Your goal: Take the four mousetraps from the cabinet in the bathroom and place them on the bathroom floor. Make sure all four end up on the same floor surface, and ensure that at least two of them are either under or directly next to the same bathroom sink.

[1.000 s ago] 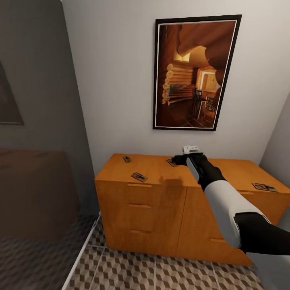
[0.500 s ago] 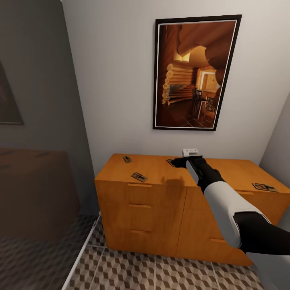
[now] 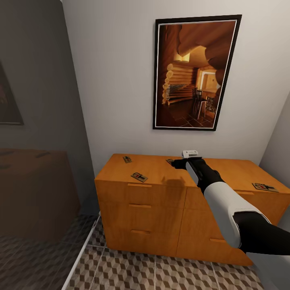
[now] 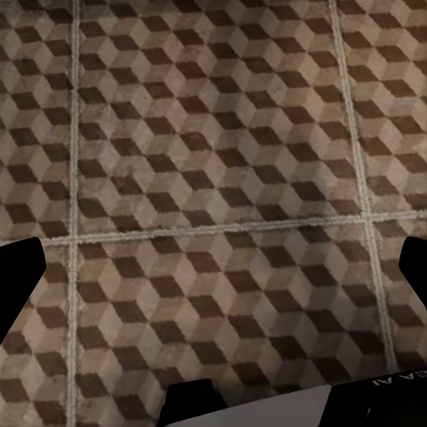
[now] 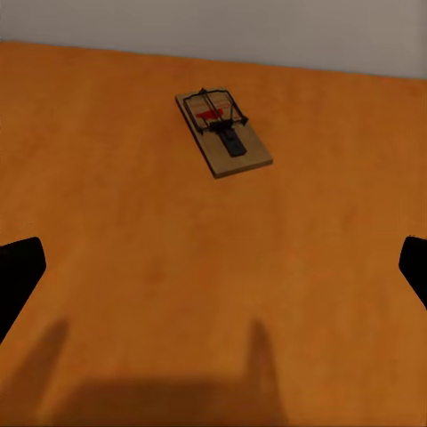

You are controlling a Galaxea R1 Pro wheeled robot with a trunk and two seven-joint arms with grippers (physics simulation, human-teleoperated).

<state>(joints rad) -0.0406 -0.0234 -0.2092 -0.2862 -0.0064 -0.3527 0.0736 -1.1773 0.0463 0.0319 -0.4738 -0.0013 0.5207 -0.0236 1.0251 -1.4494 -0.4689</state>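
Right gripper (image 3: 178, 162), fingers spread wide and empty, hovers over the cabinet (image 3: 161, 189) top reaching for a mousetrap (image 5: 223, 132) lying flat at its 12 o'clock, so the pickup step calls for advancing, lowering and closing.

Your right gripper (image 3: 180, 162) has sunk toward the cabinet top over the last second, a little lower each half second. It now covers more of the mousetrap (image 3: 170, 161) near the back edge, so less of that board shows at the gripper's left in the head view.
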